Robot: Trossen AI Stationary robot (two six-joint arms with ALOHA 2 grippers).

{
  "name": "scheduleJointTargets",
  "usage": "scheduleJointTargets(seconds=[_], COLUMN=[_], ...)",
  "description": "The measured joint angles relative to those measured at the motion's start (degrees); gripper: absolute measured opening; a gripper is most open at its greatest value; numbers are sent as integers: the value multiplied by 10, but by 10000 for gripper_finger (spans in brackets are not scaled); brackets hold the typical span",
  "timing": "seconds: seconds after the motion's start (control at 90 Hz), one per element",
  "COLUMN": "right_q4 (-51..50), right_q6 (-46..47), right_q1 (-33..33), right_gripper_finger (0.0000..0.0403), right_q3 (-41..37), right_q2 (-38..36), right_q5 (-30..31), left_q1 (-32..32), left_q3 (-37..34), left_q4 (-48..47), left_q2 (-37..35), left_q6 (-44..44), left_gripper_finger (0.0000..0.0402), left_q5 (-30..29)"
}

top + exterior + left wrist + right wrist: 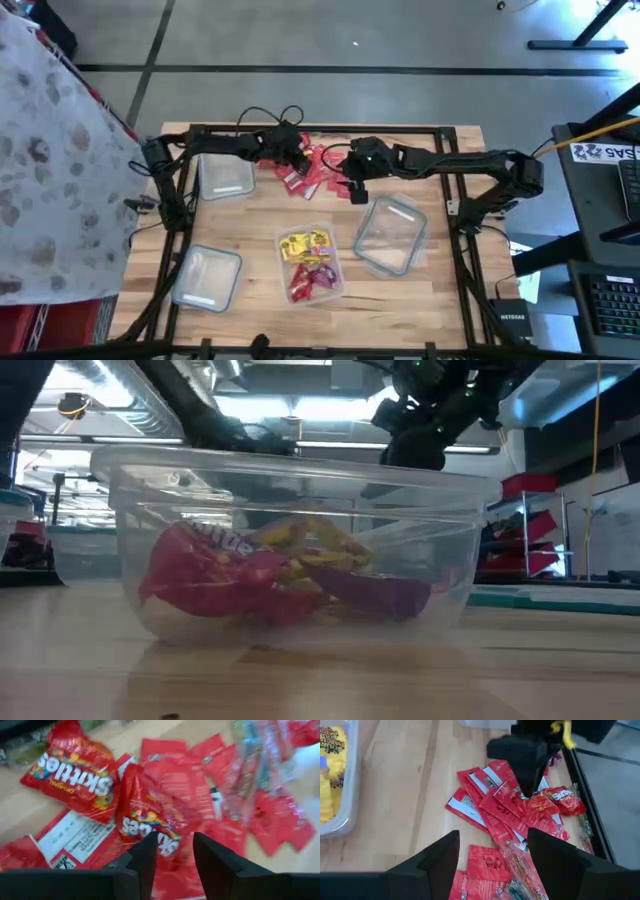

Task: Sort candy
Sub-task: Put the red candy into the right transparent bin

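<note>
Hovering over the heap of red candy packets at the table's 12 o'clock edge, my left gripper points its two dark fingers down at a crumpled Skittles packet. They stand a little apart, with that packet showing in the gap; I cannot tell whether they touch it. A second Skittles packet lies flatter just beside it, and more red wrappers lap over one another all around.

My right gripper sits at 3 o'clock of the same heap, fingers spread wide and holding nothing. From its wrist I see the left gripper's dark body standing on the far side of the pile, so both of us crowd the same patch.

Four clear tubs ring the work. One empty tub lies at 9 o'clock of the heap, beneath my left arm. Another tub sits at the table's 7 o'clock corner. A third tub lies tilted at 4 o'clock, below my right arm. The middle tub, at 6 o'clock of the heap, already holds yellow packets and red ones. In the low view it fills the foreground and hides the heap behind it.
</note>
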Motion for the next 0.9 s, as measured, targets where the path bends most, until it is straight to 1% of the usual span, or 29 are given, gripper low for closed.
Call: scheduleJointTargets(seconds=[0.1,0.211,0.267,0.344,0.467,0.511,0.633,0.767,0.833,0.9], right_q4=[5,18,24,29,23,22,19,7,7,13], right_q6=[2,6,16,25,28,33,40,40,40,40], right_q1=[0,0,0,0,1,1,1,1,1,1], right_gripper_finger=[222,222,222,222,222,222,222,222,222,222], right_q3=[0,0,0,0,0,0,0,0,0,0], right_q2=[0,0,0,0,0,0,0,0,0,-1], right_q5=[0,-2,-8,-19,-27,-27,-27,-27,-26,-26], left_q1=[3,0,-3,-11,-30,-36,-57,-101,-132,-165], left_q3=[0,0,1,1,0,0,0,0,0,0], left_q4=[15,37,37,35,28,27,15,-6,-28,-47], left_q2=[19,34,34,33,19,10,-28,-97,-132,-164], left_q6=[4,12,10,7,18,19,10,2,3,15], left_gripper_finger=[112,111,104,81,20,9,2,1,0,0], left_q5=[-12,-12,-17,-28,-49,-57,-65,-67,-57,-19])
